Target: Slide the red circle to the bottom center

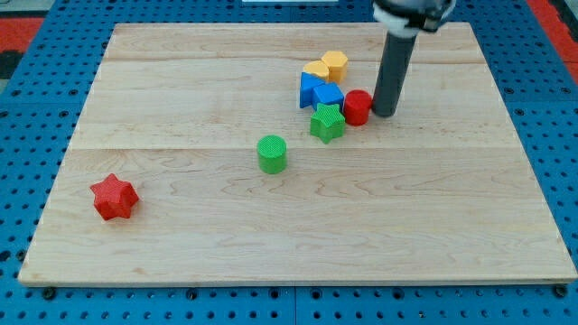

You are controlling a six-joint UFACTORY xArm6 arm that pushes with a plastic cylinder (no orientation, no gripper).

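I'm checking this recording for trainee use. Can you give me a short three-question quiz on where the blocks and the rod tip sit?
1. True or false: my tip stands just to the view's right of the red circle.
2. Which block lies nearest the view's bottom-left corner of the wooden board? A) green circle B) red star C) green star
3. Fill in: the two yellow blocks sit toward the view's ____ of the blue blocks.

Key: 1 true; 2 B; 3 top.
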